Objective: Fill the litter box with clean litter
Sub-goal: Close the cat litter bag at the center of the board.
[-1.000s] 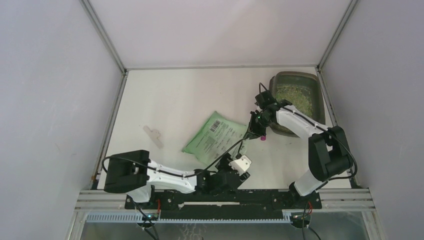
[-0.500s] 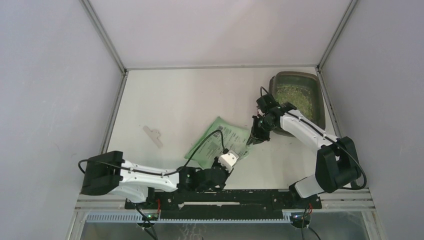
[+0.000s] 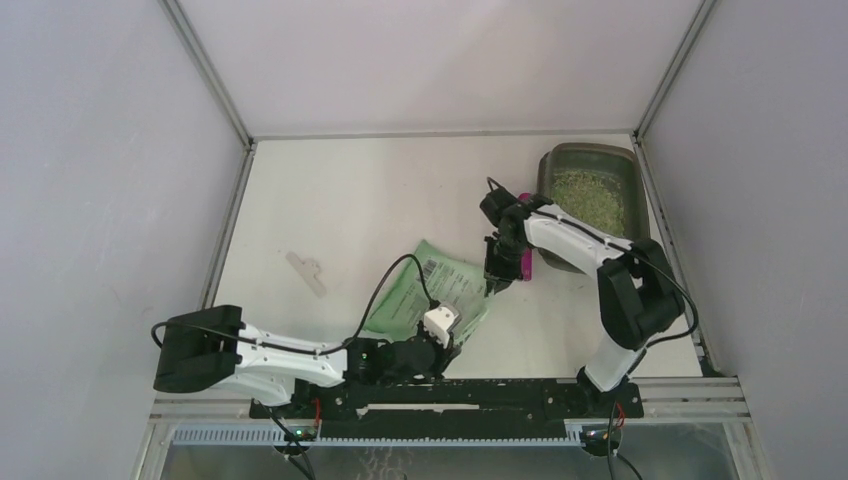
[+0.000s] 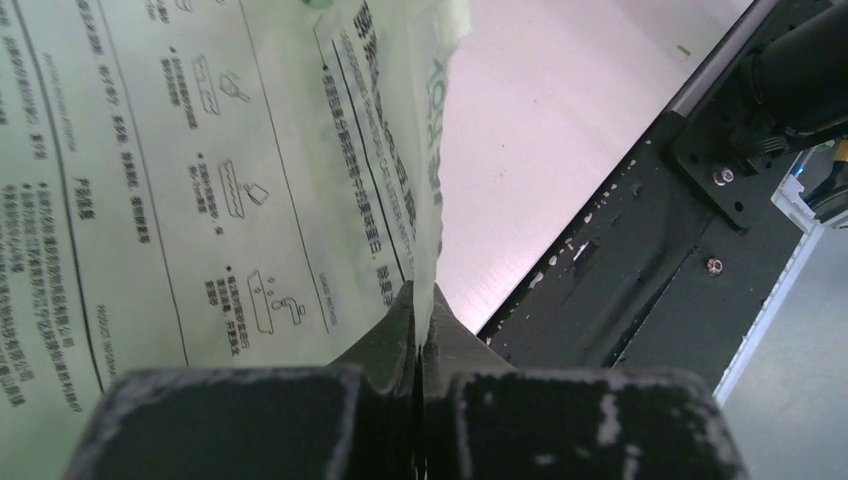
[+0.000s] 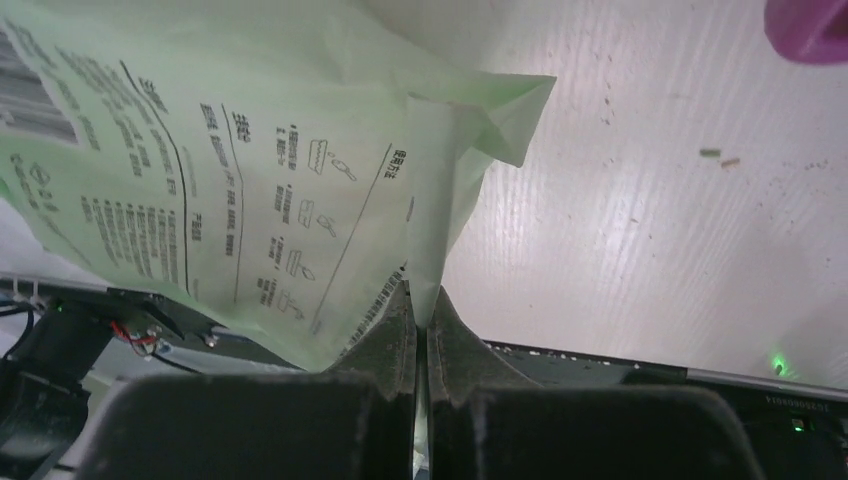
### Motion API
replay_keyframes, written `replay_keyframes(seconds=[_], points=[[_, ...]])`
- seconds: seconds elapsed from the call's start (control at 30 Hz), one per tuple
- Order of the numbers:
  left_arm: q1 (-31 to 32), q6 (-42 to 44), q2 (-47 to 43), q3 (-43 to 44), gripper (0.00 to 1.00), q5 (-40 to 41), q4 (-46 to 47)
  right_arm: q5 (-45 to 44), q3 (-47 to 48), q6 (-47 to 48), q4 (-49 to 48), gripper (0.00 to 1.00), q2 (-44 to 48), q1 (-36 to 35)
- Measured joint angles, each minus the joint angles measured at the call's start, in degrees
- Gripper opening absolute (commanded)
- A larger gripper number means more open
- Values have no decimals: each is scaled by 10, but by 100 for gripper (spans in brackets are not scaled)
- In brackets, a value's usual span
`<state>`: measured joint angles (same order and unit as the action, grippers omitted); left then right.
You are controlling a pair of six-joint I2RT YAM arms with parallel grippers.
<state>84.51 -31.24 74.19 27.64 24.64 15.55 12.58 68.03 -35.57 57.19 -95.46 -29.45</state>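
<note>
**Overhead and wrist views of a two-arm cell.** The litter box (image 3: 637, 200) stands in the far right corner of the table (image 3: 350, 200), its long side along the right edge. The clean litter (image 3: 590, 195) lies inside it as a loose greenish layer. A light-green printed bag (image 3: 425, 290) sits toward the near edge around mid-table, well apart from the box. The left gripper (image 4: 422, 318) has its jaws pressed together on the bag's near right edge, with the film pinched thin between them. The right gripper (image 5: 422, 312) likewise pinches a folded flap at the bag's far right corner, which is raised off the surface. The right arm (image 3: 565, 232) crosses the near left corner of the litter box and hides part of its rim. A magenta scoop (image 3: 525, 264) lies just beside the right gripper, between bag and box; whether it touches either cannot be told. A few stray granules (image 5: 710, 153) dot the table beside the bag. A small pale flat piece (image 3: 306, 270), kind unclear, lies toward the left edge. A black cable (image 3: 403, 257) arcs over the bag from the left wrist. A black base rail (image 4: 640, 260) runs along the near edge.
</note>
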Motion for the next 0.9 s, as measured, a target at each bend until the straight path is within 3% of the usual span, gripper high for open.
replay_keyframes(seconds=[0.07, 0.23, 0.37, 0.43, 0.9], points=[[0, -19, 0, -10, 0, -2, 7, -15, 25, -7, 5, 3, -25, -10], [0, -59, 0, -22, 0, -3, 7, -46, 50, -23, 1, 21, -61, -23], [5, -89, 0, -31, 0, -7, 6, -77, 61, -31, -21, 47, -69, -29], [9, -102, 0, -36, 0, -9, 4, -92, 74, -31, -40, 53, -71, -34], [15, -211, 0, -58, 0, 37, -5, -81, 74, -4, -167, 49, -71, -62]])
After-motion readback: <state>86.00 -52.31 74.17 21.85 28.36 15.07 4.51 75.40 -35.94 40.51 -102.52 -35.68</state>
